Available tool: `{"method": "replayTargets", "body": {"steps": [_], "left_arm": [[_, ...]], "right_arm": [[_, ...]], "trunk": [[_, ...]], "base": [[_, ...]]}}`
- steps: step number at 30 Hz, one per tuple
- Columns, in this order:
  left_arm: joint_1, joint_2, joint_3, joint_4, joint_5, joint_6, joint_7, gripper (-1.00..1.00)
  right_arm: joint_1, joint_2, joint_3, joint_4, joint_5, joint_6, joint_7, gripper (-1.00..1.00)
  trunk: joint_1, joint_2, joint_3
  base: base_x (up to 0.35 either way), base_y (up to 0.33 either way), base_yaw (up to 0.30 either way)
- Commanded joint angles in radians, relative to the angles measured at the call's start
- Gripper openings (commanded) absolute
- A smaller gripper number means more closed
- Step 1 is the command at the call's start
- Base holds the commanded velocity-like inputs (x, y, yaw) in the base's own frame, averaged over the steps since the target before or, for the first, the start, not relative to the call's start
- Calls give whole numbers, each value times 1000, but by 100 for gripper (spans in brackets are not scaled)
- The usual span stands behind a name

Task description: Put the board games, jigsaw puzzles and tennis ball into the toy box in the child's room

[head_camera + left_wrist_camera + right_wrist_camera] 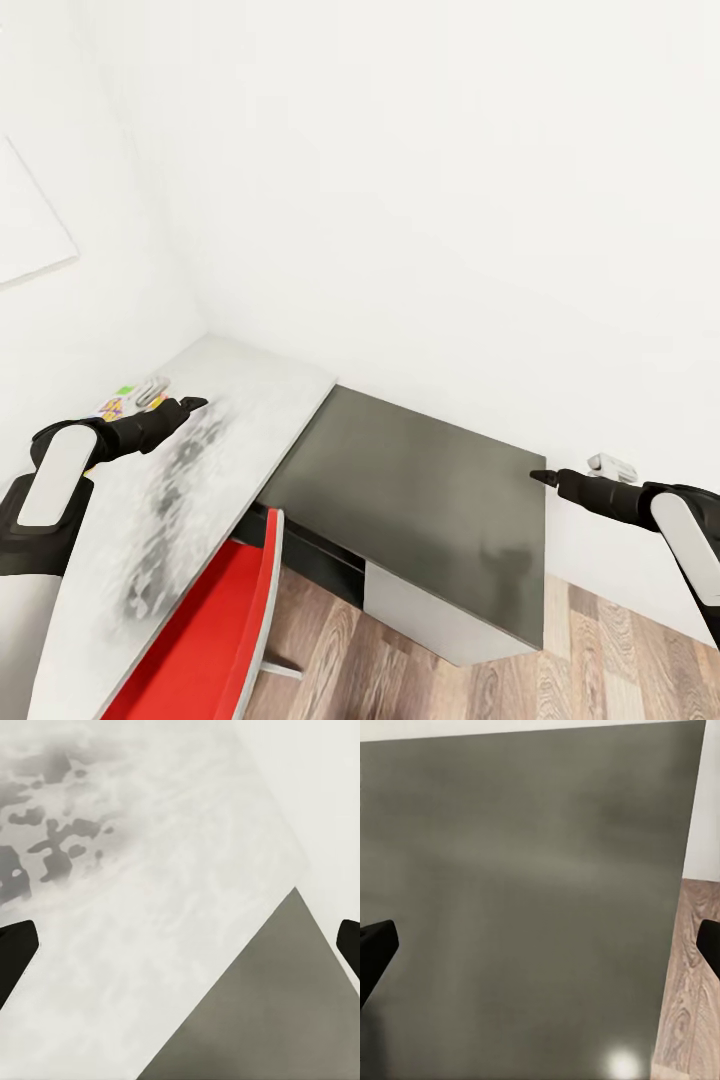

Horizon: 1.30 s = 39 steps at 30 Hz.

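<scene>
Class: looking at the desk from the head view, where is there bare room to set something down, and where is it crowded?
The pale table top is bare between the wall and the red chair. The dark grey surface beside it is bare up to the wall. It is crowded only near the left gripper, where a colourful jigsaw puzzle lies.

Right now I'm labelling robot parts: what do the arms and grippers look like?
Both arms have white rounded shells over black joints. The left gripper and right gripper are black and taper to slim pointed fingers. No cables or markings visible.
</scene>
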Motion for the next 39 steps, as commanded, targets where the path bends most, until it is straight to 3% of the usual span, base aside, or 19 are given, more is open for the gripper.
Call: {"method": "replayTargets", "body": {"steps": [1,18,39], "left_arm": [[-1,0,0,-1,10,3,9,100],[0,0,-1,-1,12,2,9,100],[-1,0,-11,-1,3,3,0,100]], "right_arm": [[-1,0,-1,-1,-4,5,-2,100],[-1,0,-4,-1,-4,6,-2,100],[-1,0,-4,-1,-4,7,-1,100]], "trunk": [[1,-2,-2],[1,-2,-2],[1,-2,-2]], "base": [[5,0,47],[8,0,106],[137,0,7]]}}
